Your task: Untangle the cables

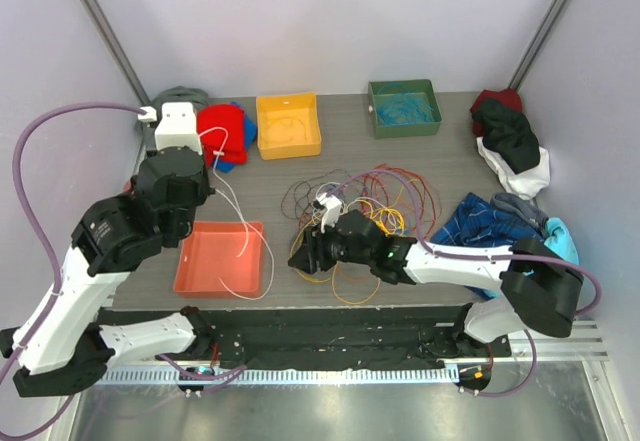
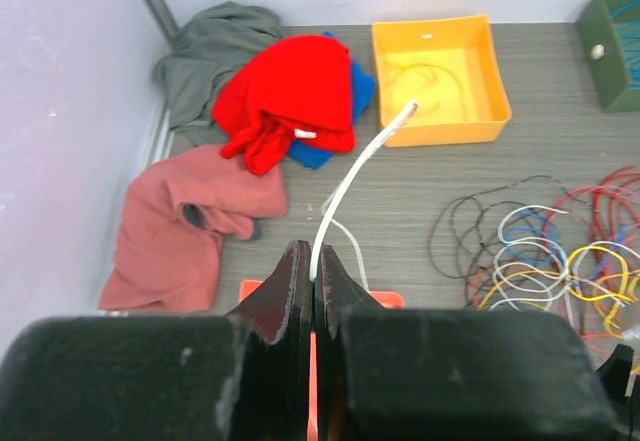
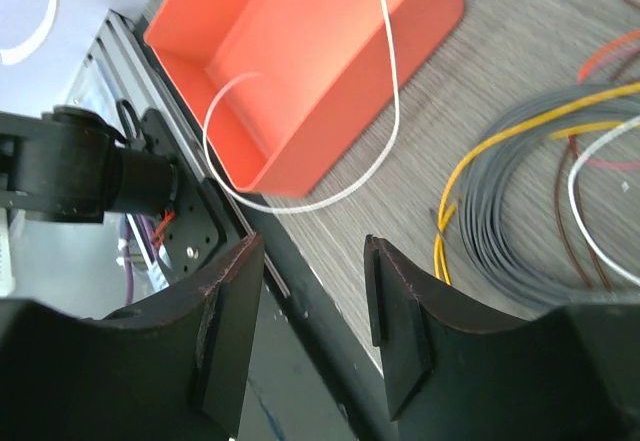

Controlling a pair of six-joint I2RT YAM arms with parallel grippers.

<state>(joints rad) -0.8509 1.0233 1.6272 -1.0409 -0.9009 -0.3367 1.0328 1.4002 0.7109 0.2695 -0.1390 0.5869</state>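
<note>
The cables (image 1: 372, 199) lie in a loose tangle of red, yellow, orange, grey, white and black loops at the table's middle; they also show in the left wrist view (image 2: 540, 246). My left gripper (image 2: 314, 257) is shut on a thin white cable (image 2: 352, 173) and holds it raised (image 1: 207, 151). That white cable (image 1: 238, 229) trails down into the orange-red tray (image 1: 190, 261) and loops over its near rim (image 3: 385, 91). My right gripper (image 3: 310, 251) is open and empty, low over the table edge (image 1: 303, 251), between the tray and a grey coil (image 3: 510, 196).
A yellow bin (image 1: 288, 146) holding a yellow wire and a green bin (image 1: 404, 129) holding blue wires stand at the back. Cloth lies around: red (image 1: 222, 126), grey (image 1: 180, 96), pink (image 2: 180, 221), blue (image 1: 490, 221), black and white (image 1: 512, 151).
</note>
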